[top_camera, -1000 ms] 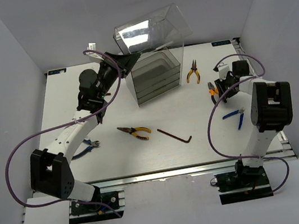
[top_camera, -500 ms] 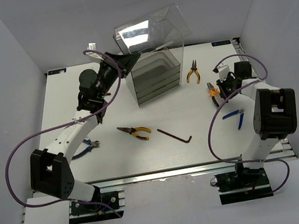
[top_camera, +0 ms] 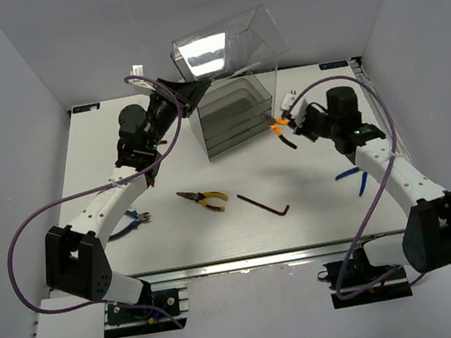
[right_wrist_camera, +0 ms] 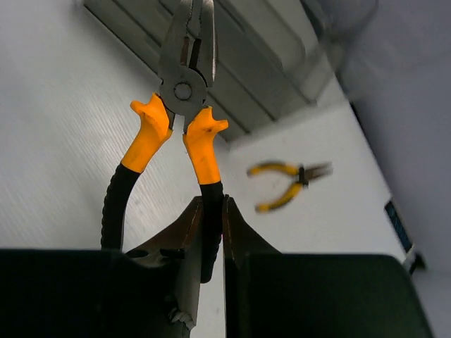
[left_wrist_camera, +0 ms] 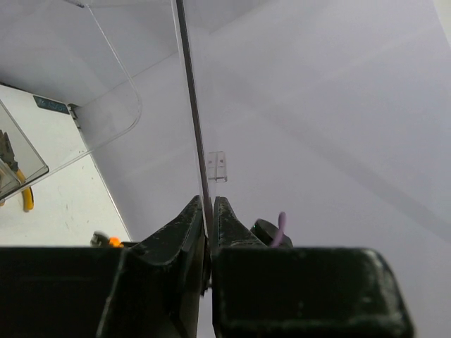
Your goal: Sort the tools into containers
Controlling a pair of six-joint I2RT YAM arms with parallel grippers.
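White table [top_camera: 219,234] is bearing the smoky cabinet [top_camera: 235,120]. Left gripper [left_wrist_camera: 209,211] is pinching its raised lid [top_camera: 227,44]; right gripper [right_wrist_camera: 211,205] is clamping the orange pliers [right_wrist_camera: 204,144] right of it.

We see the cabinet [top_camera: 235,120] at upper centre on the table [top_camera: 177,245], with its lid [top_camera: 227,44] raised above and behind it. Just right of it are the held pliers [top_camera: 278,130] in the right gripper [right_wrist_camera: 212,209]. At lower centre lie the loose pliers [top_camera: 203,198], with the hex key [top_camera: 265,204] to their right. The cutters [top_camera: 353,174] lie far right.
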